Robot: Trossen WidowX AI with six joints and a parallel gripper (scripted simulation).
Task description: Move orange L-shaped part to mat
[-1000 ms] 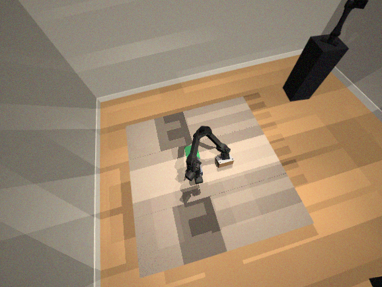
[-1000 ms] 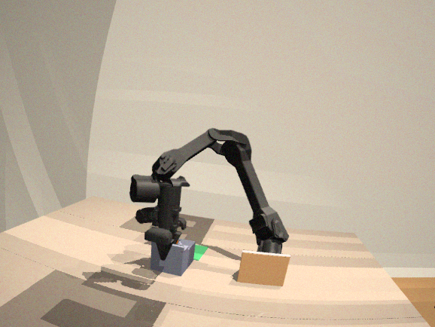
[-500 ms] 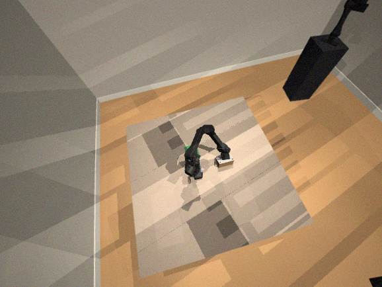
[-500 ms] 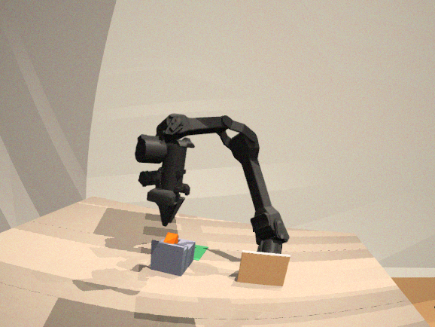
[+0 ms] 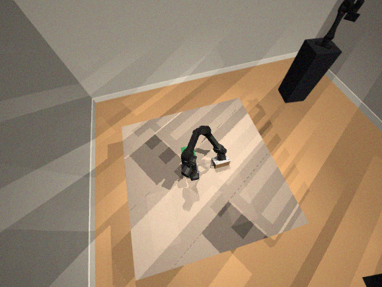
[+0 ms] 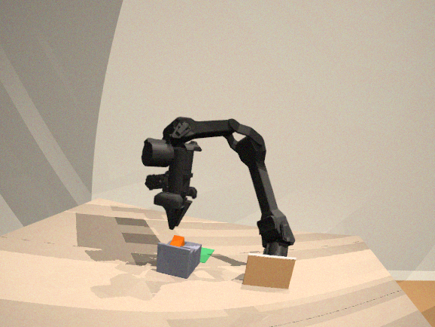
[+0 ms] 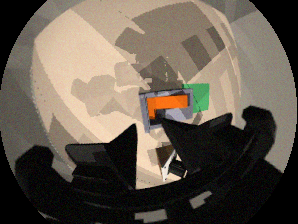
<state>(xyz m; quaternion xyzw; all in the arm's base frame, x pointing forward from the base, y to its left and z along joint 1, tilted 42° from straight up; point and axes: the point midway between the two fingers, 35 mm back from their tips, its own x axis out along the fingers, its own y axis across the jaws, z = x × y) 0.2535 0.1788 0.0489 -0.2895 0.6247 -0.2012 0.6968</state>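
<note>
The orange L-shaped part [image 6: 177,240] [image 7: 170,102] is in the grey tray [image 6: 172,261] [image 7: 145,118]. In the exterior view a piece of it stands up above the tray's rim; how far the rest sits in the pocket is hidden there. In the wrist view its long bar runs along the tray's upper side and its short leg is at the left. My gripper [image 6: 174,226] [image 7: 148,123] is partly open, with nothing between the fingers, above the tray and clear of the part. The green mat [image 5: 184,149] [image 6: 206,255] [image 7: 201,98] lies beside the tray, partly hidden in the top and exterior views.
A brown block with a white top [image 5: 221,163] [image 6: 269,271] [image 7: 163,156] stands by the arm's base. A second arm on a black pedestal [image 5: 307,69] stands away from the table. Shadow patches cross the tabletop [image 5: 172,231].
</note>
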